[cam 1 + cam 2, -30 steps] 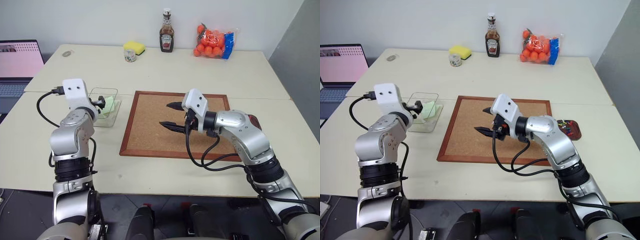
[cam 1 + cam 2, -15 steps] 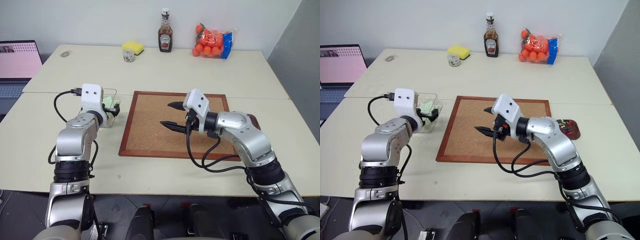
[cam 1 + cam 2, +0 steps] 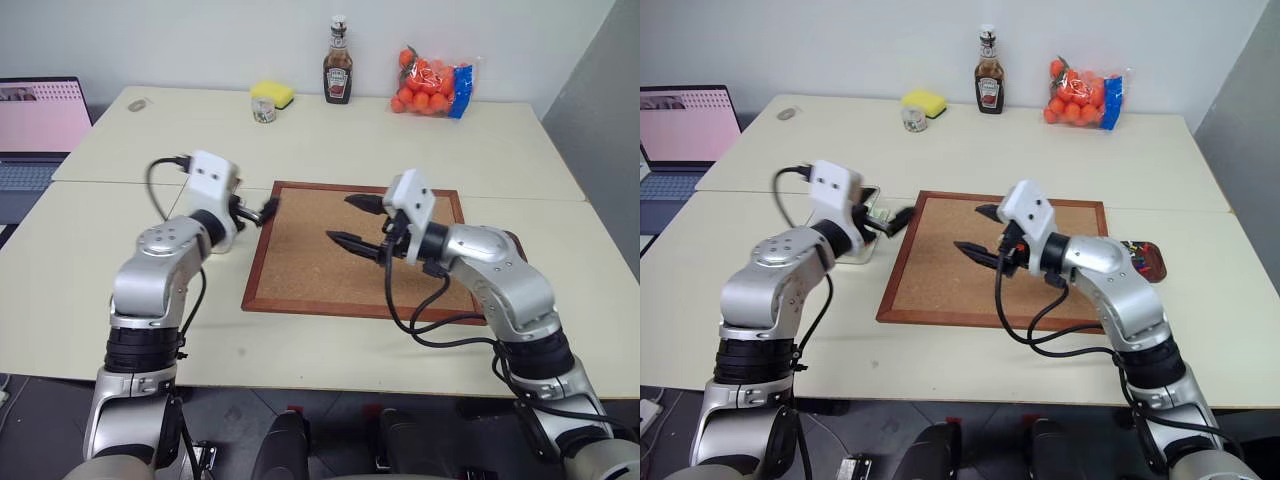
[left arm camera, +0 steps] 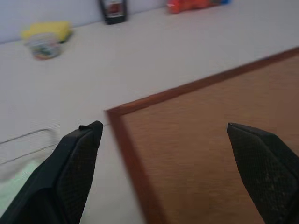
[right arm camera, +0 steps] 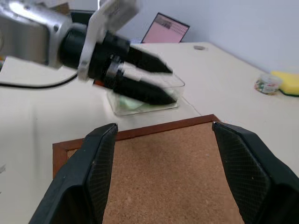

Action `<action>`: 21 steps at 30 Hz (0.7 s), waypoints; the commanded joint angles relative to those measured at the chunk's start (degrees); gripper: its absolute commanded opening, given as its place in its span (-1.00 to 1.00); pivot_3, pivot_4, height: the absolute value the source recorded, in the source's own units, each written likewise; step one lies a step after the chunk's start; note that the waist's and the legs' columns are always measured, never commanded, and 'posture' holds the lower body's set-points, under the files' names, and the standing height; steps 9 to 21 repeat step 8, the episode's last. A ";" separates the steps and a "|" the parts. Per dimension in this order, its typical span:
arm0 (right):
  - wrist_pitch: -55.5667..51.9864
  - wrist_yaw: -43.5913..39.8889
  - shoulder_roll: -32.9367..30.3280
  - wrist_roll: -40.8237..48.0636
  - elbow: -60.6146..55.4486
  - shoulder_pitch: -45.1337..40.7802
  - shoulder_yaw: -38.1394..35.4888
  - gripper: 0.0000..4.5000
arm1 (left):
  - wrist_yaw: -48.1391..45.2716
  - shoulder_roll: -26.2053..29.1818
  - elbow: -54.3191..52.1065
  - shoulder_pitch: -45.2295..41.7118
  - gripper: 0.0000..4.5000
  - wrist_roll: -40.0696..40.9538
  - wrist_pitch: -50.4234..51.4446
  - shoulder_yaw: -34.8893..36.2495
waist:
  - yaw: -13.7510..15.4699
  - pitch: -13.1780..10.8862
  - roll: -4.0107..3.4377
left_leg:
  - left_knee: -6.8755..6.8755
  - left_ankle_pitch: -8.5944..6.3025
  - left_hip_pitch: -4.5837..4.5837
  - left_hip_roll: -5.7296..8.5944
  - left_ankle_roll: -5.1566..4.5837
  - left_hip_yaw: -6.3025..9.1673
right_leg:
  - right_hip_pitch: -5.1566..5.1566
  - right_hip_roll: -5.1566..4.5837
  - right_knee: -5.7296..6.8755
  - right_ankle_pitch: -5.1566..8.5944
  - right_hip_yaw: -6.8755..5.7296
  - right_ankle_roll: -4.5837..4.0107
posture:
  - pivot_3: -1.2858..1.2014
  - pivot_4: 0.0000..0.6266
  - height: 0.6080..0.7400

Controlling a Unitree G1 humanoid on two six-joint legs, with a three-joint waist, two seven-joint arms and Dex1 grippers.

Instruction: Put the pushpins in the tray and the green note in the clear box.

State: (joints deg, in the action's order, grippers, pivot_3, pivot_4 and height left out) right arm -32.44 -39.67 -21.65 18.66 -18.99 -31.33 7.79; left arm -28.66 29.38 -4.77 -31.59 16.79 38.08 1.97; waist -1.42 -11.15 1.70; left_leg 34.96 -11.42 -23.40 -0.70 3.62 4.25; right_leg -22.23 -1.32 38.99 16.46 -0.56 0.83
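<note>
The clear box (image 5: 174,86) stands left of the cork board (image 3: 350,250), and the green note (image 5: 134,103) lies inside it. My left gripper (image 3: 268,207) hovers open and empty over the board's left edge, just right of the box. Its fingers (image 4: 77,163) frame the board's corner, with the box rim (image 4: 28,136) beside them. Above the middle of the board my right gripper (image 3: 340,218) is open, pointing left with nothing between its fingers. The dark brown tray (image 3: 1152,262) sits at the board's right edge behind my right forearm, with coloured pushpins (image 3: 1134,254) in it.
Along the back of the table stand a ketchup bottle (image 3: 338,75), a bag of oranges (image 3: 430,80), a yellow sponge (image 3: 272,93) and a small jar (image 3: 263,110). A laptop (image 3: 40,125) sits on the far left.
My left gripper swung right, away from the clear box and over the board's left edge. The note stayed in the box. My right gripper shifted slightly right.
</note>
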 commanded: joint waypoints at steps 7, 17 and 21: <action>-4.58 7.94 -3.74 1.52 -11.47 12.99 -10.58 0.53 | -9.09 -0.19 -3.24 3.13 0.99 1.49 -5.86 -2.54 | -0.23 0.00 -0.01 | 0.00 0.00 0.04 -0.02 -0.03 0.05 | 0.02 0.12 0.04 0.11 0.00 0.18 | 0.03 -0.52 1.00; -4.63 8.73 -3.45 1.41 -11.72 13.46 -10.66 0.53 | -9.62 -0.24 -2.80 3.30 0.99 1.11 -6.70 -2.96 | -0.23 0.00 -0.01 | 0.01 0.00 0.05 -0.04 -0.04 0.02 | 0.00 0.14 0.04 0.11 0.01 0.18 | 0.03 -0.52 1.00; -4.63 8.73 -3.45 1.41 -11.72 13.46 -10.66 0.53 | -9.62 -0.24 -2.80 3.30 0.99 1.11 -6.70 -2.96 | -0.23 0.00 -0.01 | 0.01 0.00 0.05 -0.04 -0.04 0.02 | 0.00 0.14 0.04 0.11 0.01 0.18 | 0.03 -0.52 1.00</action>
